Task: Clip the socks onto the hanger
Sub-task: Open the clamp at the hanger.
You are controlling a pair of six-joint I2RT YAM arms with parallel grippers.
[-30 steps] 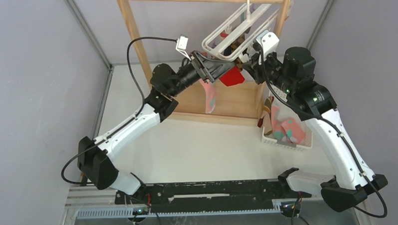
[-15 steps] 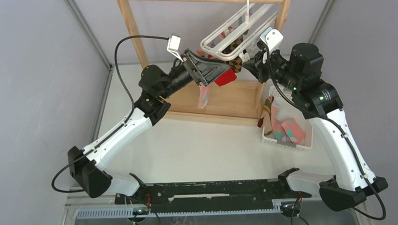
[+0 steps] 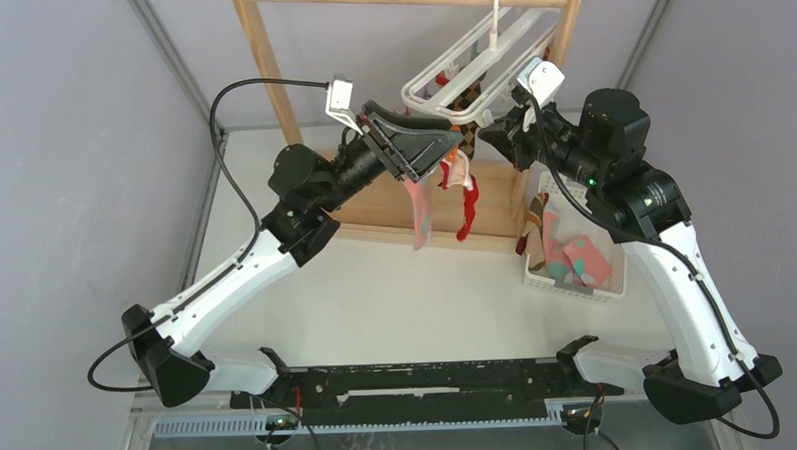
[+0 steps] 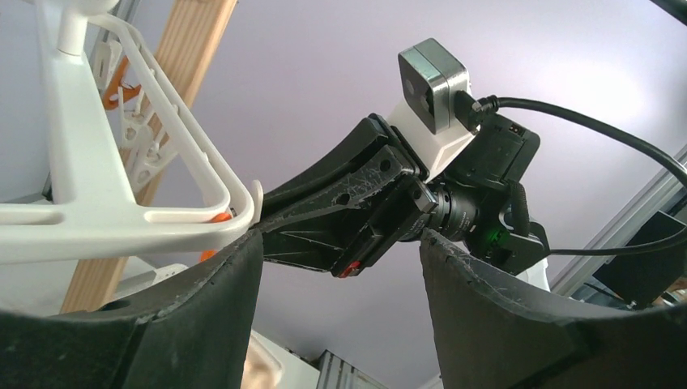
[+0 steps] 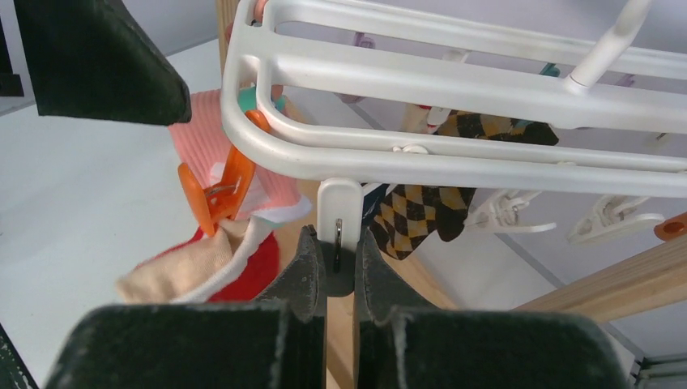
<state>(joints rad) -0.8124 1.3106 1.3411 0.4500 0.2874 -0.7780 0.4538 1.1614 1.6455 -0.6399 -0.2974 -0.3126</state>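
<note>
- The right gripper (image 5: 339,258) is clenched on a white clip (image 5: 339,212) that dangles under the near rail of the hanger (image 5: 421,81). This looks like a steadying pinch, or a squeeze to spring the clip open. The frames cannot tell which.
- The hanger hooks onto the top bar of the wooden rack (image 3: 258,55) and tilts down toward the arms, so its clips are in reach.
- The left gripper (image 4: 340,243) is released, with its jaws wide and nothing between them. One finger (image 4: 202,300) is near the hanger's rounded corner.
- A pink sock (image 3: 421,209) and a red sock (image 3: 466,218) hang below the hanger's left end. In the right wrist view an orange clip (image 5: 212,194) bites the red sock, which is why it hangs.
- An argyle sock (image 5: 425,212) hangs farther back.
- More socks lie in the white basket (image 3: 562,284) beside the right arm — so the task seems only partly done.
</note>
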